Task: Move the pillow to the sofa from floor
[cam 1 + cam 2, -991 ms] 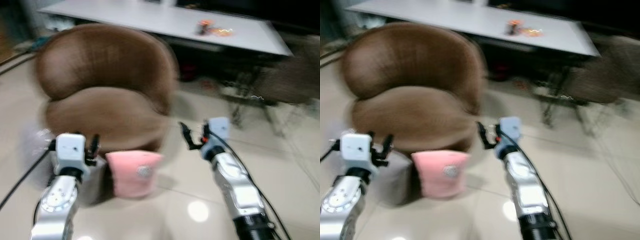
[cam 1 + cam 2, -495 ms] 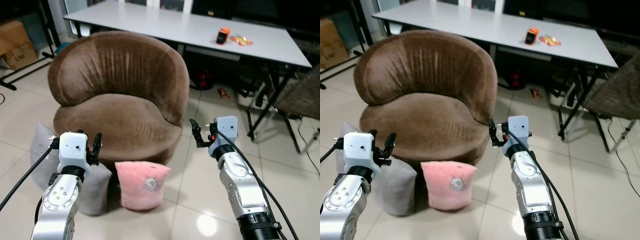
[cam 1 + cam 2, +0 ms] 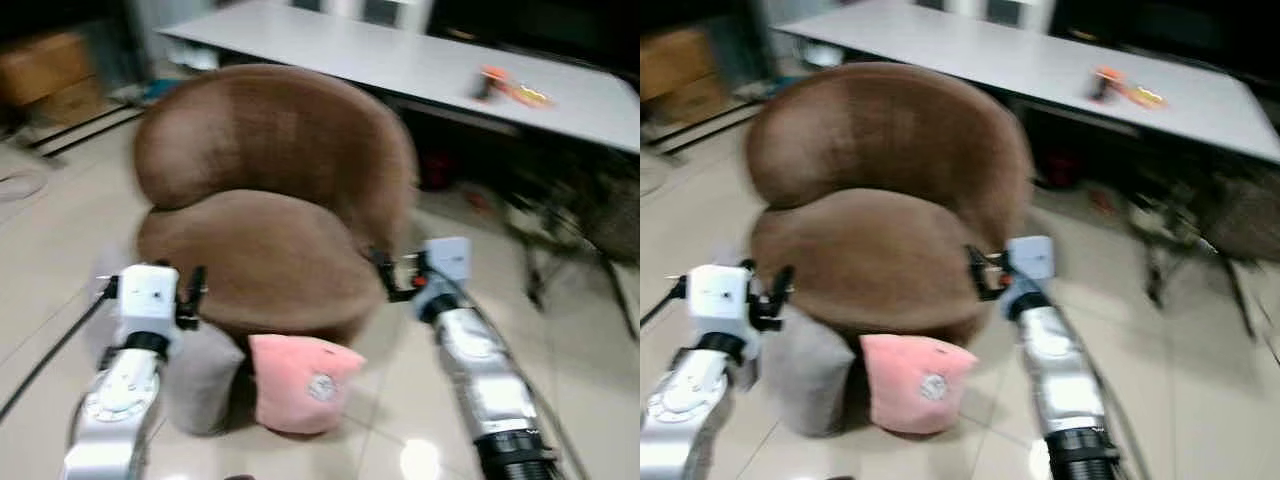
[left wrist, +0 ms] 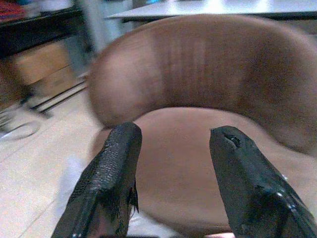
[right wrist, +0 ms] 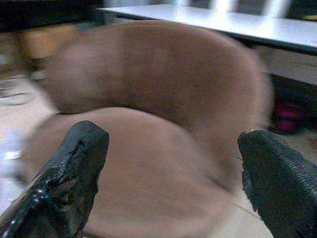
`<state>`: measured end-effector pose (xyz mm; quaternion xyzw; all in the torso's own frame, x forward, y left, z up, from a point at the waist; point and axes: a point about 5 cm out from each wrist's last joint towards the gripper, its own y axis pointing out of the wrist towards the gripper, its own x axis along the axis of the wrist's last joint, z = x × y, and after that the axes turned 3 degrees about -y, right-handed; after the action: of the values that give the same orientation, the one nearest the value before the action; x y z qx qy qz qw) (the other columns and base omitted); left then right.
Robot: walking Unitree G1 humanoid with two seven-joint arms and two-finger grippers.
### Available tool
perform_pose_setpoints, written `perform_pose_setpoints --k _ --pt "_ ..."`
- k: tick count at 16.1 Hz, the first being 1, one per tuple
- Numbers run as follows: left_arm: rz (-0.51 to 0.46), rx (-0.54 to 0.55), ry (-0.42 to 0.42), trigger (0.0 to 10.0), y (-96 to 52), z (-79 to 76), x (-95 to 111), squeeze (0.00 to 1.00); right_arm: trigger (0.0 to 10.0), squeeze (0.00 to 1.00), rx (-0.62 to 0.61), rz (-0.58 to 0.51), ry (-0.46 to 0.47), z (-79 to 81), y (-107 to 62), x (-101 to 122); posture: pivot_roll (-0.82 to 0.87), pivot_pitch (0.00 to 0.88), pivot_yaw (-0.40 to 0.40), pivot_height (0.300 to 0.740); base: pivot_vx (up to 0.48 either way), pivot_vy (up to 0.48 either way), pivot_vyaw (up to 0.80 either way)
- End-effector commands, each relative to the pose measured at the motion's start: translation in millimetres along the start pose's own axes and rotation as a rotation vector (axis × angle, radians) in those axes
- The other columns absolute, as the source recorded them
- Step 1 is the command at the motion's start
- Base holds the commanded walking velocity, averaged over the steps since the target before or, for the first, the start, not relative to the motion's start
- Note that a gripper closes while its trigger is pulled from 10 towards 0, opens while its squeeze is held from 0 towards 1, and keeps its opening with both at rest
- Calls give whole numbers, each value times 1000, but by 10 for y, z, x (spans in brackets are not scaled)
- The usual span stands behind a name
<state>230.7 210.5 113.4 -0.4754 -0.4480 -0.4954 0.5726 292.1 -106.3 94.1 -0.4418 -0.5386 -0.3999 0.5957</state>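
- The left gripper (image 3: 190,290) hangs with its jaws released, holding nothing, just above the grey pillow (image 3: 200,375) at the sofa's near left edge.
- The right gripper (image 3: 383,272) also has its jaws spread wide and empty; it sits at the sofa's near right edge, above and to the right of the pink pillow (image 3: 300,382).
- In both wrist views the fingers (image 4: 111,173) (image 5: 74,168) frame the brown seat with a clear gap between them.
- The pink pillow stands on the tiled floor (image 3: 60,250), leaning against the front of the sofa (image 3: 270,190), between the two arms and just beside the grey pillow.
- Beyond the sofa a white desk (image 3: 420,65) carries small orange items (image 3: 495,80), too blurred to identify.
- A cardboard box (image 3: 40,70) sits at far left.
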Motion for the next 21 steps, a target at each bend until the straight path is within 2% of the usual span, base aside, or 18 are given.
perform_pose_setpoints --k 1,3,9,11,16,21 --pt "-8 -16 5 10000 2 -39 20 0 10000 0 -37 -6 -8 -84 -9 31 -1 0 -53 740 307 0 625" --pt "-6 -18 10 10000 -8 -36 17 0 10000 0 -52 0 8 -95 -6 20 0 0 -51 740 308 0 0" --pt "-2 -28 20 10000 -23 -42 6 0 10000 0 -126 19 -60 -174 -9 -11 5 0 -58 740 307 0 0" --pt "-2 -28 21 10000 -17 -41 6 0 10000 0 -118 28 -22 -181 0 -19 5 0 -60 740 306 0 0" --pt "-7 -25 19 10000 -7 -43 14 0 10000 0 -122 9 -53 -203 22 12 15 0 -71 740 308 0 0" --pt "-5 -38 21 10000 26 -46 7 0 10000 0 -119 -5 0 -191 37 32 2 0 -55 740 309 0 0"
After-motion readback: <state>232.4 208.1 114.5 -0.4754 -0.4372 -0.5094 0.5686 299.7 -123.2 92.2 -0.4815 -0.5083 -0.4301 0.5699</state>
